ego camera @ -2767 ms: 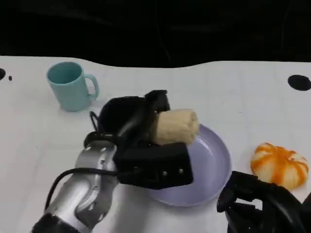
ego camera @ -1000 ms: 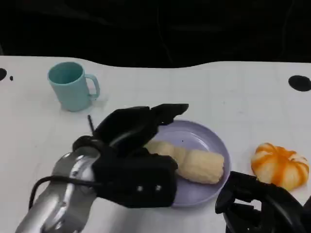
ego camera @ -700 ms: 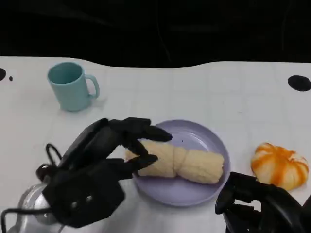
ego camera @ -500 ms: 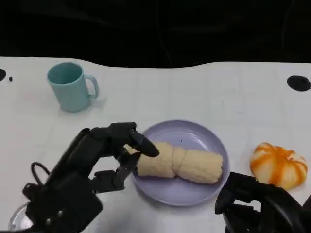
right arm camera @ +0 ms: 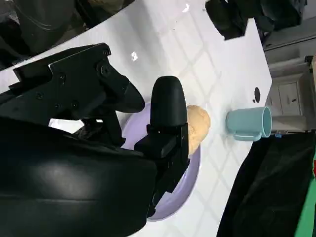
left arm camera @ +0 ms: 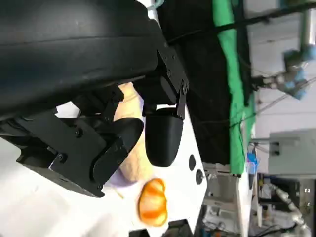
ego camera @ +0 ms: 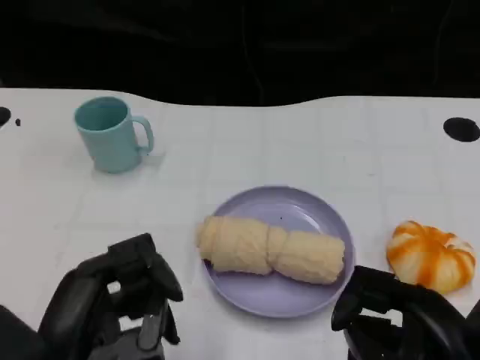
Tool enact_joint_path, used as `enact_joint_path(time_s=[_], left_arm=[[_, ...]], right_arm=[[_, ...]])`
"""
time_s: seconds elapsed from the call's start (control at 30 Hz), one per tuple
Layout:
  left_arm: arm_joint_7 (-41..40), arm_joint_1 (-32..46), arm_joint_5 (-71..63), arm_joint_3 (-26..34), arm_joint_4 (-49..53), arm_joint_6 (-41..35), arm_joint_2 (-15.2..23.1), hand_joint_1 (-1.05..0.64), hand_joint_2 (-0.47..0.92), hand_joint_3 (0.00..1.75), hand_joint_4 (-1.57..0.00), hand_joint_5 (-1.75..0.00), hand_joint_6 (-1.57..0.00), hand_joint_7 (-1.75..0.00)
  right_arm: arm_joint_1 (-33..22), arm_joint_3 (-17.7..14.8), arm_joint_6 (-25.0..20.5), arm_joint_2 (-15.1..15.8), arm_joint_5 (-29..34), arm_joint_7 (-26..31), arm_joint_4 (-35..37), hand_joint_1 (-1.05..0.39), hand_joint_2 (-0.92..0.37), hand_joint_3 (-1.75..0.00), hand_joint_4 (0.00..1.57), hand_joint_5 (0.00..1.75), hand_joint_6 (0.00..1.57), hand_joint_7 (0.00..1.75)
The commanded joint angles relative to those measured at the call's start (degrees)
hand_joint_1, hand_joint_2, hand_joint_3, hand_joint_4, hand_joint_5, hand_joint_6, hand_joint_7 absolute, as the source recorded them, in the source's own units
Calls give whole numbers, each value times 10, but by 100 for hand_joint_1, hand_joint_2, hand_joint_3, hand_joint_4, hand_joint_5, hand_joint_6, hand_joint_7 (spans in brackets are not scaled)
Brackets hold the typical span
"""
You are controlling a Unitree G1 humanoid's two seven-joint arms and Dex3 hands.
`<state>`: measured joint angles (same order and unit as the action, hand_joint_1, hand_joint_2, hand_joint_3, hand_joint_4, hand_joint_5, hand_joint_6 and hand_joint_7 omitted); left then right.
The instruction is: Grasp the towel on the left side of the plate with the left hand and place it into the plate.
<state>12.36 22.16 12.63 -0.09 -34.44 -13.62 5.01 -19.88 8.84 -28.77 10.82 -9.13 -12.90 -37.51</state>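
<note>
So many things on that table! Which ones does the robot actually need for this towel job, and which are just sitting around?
Part of the job:
- rolled cream-yellow towel, lying in the plate
- round lavender plate
- left robot hand, holding nothing

Just lying about:
- teal ceramic mug
- orange-and-white pumpkin-shaped toy
- right robot hand, idle

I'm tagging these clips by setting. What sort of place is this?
Probably a robotics lab or test room, not a home. The white table holds staged props: a rolled towel on a purple plate and a teal mug. The left wrist view shows green and black curtains and another robot arm behind.
</note>
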Motion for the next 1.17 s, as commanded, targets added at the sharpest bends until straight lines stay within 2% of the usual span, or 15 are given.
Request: enact_joint_path(time_s=[0.03, 0.3, 0.57, 0.93, 1.17], left_arm=[[-17, 26, 38, 0, -32, -54, -8, -6, 45, 143, -89, -175, -75, -171], [-5, 16, 54, -17, 21, -38, -25, -7, 42, 145, -92, -175, -75, -172], [7, -8, 50, -18, 83, 13, -23, -8, 41, 143, -90, -175, -75, -167], [11, 10, 48, -29, 92, 44, -20, -10, 40, 145, -91, -175, -78, -162], [10, 15, 46, -32, 92, 51, -17, -9, 42, 144, -91, -175, -79, -163]], right_arm=[[-4, -14, 15, 6, -6, -6, 6, -4, -68, -107, 72, 175, 56, 163], [-5, -36, 26, 11, -13, -18, 20, -1, -68, -108, 72, 175, 56, 163], [-8, -41, 39, 12, -9, -19, 26, 0, -66, -110, 73, 175, 56, 163], [-11, -35, 60, 16, 0, -22, 31, -2, -63, -111, 76, 175, 59, 163], [-12, -35, 43, 16, -1, -16, 19, -3, -61, -112, 76, 175, 61, 161]])
